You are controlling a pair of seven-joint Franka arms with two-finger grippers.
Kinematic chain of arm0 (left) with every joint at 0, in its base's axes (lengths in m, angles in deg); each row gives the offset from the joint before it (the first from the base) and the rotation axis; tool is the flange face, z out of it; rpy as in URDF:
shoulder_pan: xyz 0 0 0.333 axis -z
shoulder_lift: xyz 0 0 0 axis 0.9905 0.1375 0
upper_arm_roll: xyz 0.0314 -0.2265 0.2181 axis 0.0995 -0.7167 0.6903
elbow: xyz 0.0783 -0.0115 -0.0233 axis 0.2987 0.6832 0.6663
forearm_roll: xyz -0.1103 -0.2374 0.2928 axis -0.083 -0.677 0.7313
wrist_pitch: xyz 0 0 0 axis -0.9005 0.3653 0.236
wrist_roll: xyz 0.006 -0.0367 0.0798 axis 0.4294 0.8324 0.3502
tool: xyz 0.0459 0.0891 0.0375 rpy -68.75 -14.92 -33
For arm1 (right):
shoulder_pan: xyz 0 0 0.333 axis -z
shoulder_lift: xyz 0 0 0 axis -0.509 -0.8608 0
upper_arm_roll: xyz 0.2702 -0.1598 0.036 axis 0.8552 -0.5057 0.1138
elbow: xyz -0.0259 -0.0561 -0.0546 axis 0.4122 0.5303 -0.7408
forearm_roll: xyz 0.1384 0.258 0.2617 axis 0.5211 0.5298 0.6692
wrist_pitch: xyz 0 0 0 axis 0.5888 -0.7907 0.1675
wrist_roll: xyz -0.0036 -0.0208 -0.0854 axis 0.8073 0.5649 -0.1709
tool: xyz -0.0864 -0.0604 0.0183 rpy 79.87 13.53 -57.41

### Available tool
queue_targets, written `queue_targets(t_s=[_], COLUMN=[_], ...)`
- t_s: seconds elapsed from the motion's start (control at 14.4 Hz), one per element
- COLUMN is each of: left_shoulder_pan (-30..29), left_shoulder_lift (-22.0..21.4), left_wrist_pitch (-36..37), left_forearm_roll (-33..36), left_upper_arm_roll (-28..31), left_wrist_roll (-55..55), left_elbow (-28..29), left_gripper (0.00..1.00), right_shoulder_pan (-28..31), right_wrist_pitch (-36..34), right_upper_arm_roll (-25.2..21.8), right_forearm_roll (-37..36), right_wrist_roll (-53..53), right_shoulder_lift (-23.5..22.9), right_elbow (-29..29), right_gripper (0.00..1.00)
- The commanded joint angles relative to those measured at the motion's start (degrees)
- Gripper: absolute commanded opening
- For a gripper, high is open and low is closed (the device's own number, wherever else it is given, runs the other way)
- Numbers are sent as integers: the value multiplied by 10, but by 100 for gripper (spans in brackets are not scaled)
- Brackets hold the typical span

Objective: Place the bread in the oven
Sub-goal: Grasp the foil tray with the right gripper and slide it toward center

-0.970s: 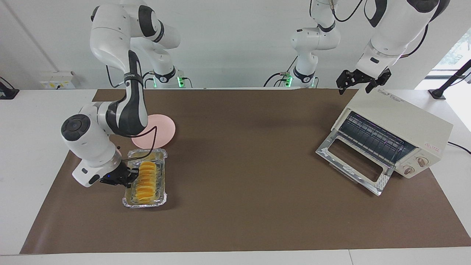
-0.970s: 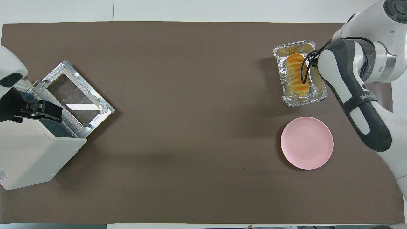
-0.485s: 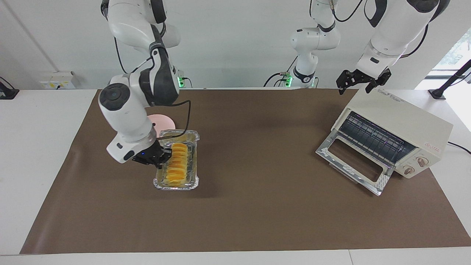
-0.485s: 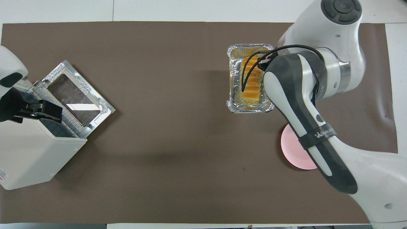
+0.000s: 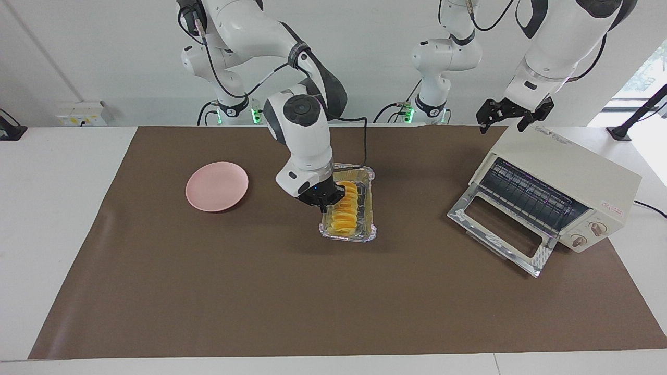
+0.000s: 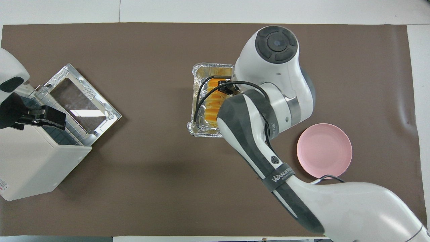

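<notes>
Our right gripper hangs low over the middle of the mat, its fingers pressed together on the long rim of the tray, on the side toward the right arm's end of the table. The right arm comes in from its base and bends down steeply to the tray, so from overhead its wrist covers much of that rim.

Starting at the right arm's end, we see the plate lying flat on the mat, well apart from the tray and with nothing on it. Next comes the tray, its long sides running away from the robots. Its bottom hangs above the mat. The bread lies lengthwise in the tray, just beside the gripper's fingers, and we cannot tell if they touch it.

Toward the left arm's end stands the oven, turned at an angle to the mat's edge, well apart from the tray. Its door is dropped open and lies almost flat in front of it. We see the rack inside, bare, and the two knobs beside the opening.

Our left gripper waits above the oven's top, near the open door, with its fingers spread and nothing between them.
</notes>
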Motion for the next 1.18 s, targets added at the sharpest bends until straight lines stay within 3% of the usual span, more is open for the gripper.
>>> queue_targets(t_s=[0.0,0.83,0.9,0.97,1.11], left_shoulder_pan=[-9,-9,-9,-9,-3], left_shoulder_lift=[-20,-20,-20,-20,-21], left_wrist_pitch=[-5,-5,-5,-3,3], left_forearm_roll=[-11,-11,-11,-11,-11], left_upper_arm_roll=[-2,-2,-2,-2,-2], left_wrist_roll=[3,3,3,3,4], left_elbow=[21,22,22,21,23], left_gripper=[100,100,100,100,100], right_shoulder_pan=[-8,-48,-49,-49,-49], right_wrist_pitch=[71,232,233,231,219], right_upper_arm_roll=[-3,5,4,4,4], right_forearm_roll=[12,16,16,16,16], right_wrist_roll=[-1,-32,-35,-39,-73], right_shoulder_lift=[24,30,30,30,30], right_elbow=[82,190,190,187,180], right_gripper=[0,0,53,100,100])
